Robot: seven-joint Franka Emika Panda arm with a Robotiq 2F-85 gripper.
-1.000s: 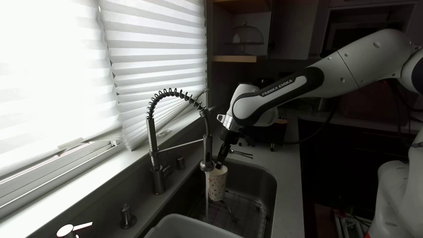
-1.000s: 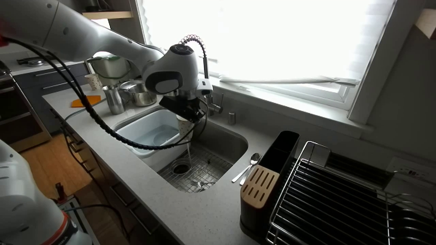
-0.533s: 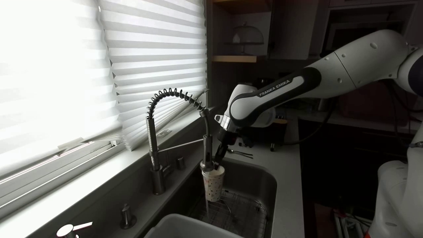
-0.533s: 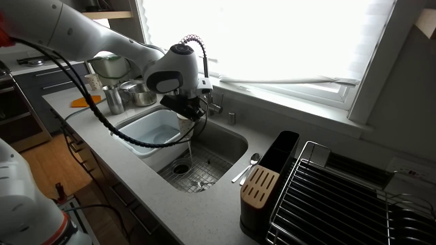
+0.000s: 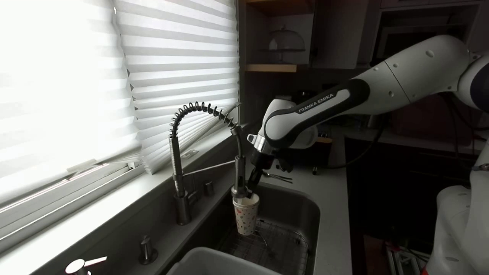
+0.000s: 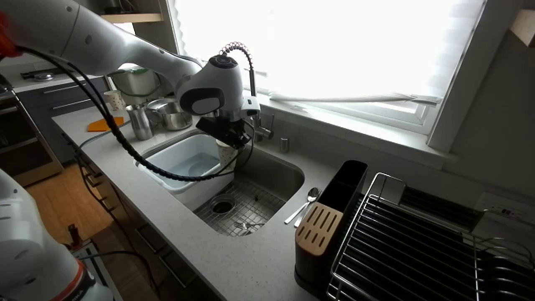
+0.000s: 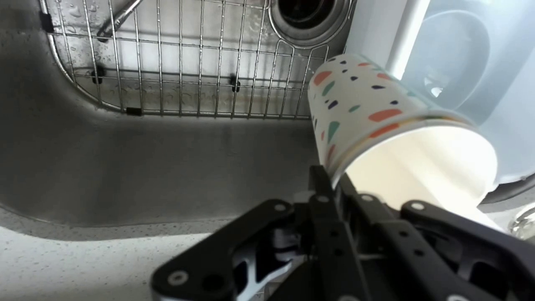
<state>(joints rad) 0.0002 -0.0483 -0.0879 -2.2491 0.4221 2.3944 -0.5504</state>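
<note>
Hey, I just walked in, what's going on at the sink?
A robot arm has its gripper shut on a cup at the rim, holding it roughly upright above the bottom of the sink. The cup is under the faucet, and water seems to run into it. A tub also stands in the sink.

you saw pleated blinds (image 5: 179,57) glowing white | a dim grey wall (image 6: 497,138) stood alongside | the wooden floor (image 6: 69,200) showed below

The white, colour-flecked paper cup (image 5: 246,218) now hangs beneath the grey metal spray head (image 5: 240,179); water (image 7: 472,214) enters it instead of passing by.
</note>
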